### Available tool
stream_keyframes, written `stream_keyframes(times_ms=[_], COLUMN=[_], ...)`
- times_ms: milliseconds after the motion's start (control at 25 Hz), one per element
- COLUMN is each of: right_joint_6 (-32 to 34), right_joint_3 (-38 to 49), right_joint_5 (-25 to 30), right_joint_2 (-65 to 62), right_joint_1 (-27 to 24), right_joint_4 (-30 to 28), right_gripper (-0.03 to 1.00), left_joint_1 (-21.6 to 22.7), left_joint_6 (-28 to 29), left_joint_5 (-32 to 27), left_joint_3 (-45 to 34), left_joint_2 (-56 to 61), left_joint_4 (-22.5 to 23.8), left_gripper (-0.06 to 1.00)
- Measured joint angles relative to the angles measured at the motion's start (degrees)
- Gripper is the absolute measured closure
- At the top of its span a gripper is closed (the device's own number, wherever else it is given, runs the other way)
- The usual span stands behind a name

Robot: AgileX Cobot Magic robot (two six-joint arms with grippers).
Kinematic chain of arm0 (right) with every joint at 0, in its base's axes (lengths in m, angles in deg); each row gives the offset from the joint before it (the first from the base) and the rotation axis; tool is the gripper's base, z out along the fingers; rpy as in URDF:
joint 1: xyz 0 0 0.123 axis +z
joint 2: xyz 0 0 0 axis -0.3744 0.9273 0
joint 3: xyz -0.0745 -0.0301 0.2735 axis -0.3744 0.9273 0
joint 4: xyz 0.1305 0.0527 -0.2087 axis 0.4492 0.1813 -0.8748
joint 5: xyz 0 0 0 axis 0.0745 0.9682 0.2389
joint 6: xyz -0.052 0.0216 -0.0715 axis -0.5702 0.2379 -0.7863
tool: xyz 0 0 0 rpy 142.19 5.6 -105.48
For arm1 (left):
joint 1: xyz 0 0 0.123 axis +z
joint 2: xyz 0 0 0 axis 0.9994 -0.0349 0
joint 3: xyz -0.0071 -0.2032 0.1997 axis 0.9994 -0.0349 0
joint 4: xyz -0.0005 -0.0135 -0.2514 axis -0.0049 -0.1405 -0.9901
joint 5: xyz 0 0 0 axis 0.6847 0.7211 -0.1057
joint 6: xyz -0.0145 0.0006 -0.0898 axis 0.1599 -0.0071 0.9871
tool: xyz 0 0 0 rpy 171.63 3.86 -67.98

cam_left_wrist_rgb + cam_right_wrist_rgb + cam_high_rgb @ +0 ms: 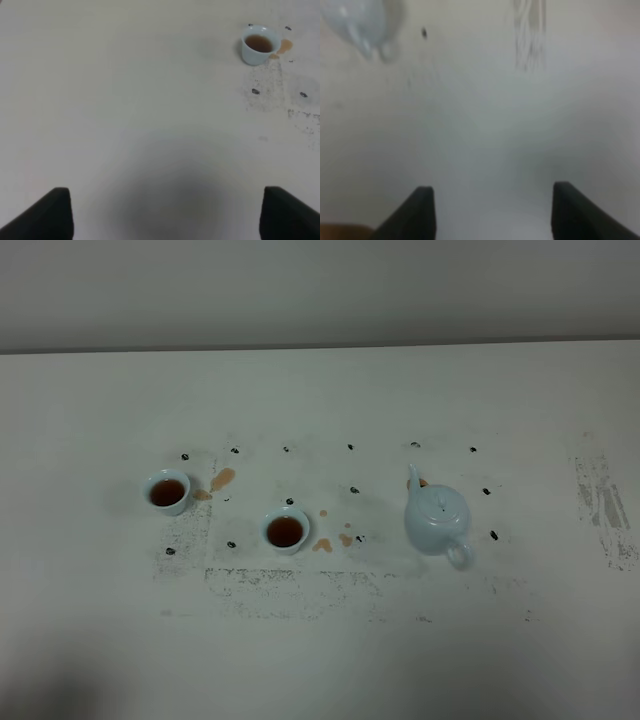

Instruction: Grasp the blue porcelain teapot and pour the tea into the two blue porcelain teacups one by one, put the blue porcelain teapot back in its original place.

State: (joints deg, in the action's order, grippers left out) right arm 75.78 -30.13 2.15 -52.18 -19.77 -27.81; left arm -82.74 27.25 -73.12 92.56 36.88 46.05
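Teapot [437,519] and tea-filled teacups [285,531] stand unmarked; both end effectors [167,212] [492,212] gape wide, empty.

You're looking at a glossy, smooth porcelain teapot [436,519], pale blue, and two cups [168,491] [286,530] with the same glazed sheen. Your desk [320,660] is a matt off-white surface, scuffed grey in patches and stained with wet brown splashes [222,480]. Each tool [167,212] [490,210] has fingers of matt black, plastic-looking material.
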Motion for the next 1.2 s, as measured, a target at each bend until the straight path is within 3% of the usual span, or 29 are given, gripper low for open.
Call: stream_keyframes(times_ms=[280,1200], right_joint_6=[0.0,-0.6], right_joint_3=[0.0,0.0], right_joint_5=[-0.1,-0.2], right_joint_2=[-13.7,-14.0], right_joint_1=[0.0,0.0], right_joint_4=[0.0,0.0], right_gripper=[0.48,0.48], left_joint_1=[0.0,0.0], left_joint_6=[0.0,0.0], left_joint_5=[0.0,0.0], left_joint_3=[0.0,0.0], left_joint_2=[0.0,0.0], left_joint_4=[0.0,0.0], left_gripper=[0.22,0.22])
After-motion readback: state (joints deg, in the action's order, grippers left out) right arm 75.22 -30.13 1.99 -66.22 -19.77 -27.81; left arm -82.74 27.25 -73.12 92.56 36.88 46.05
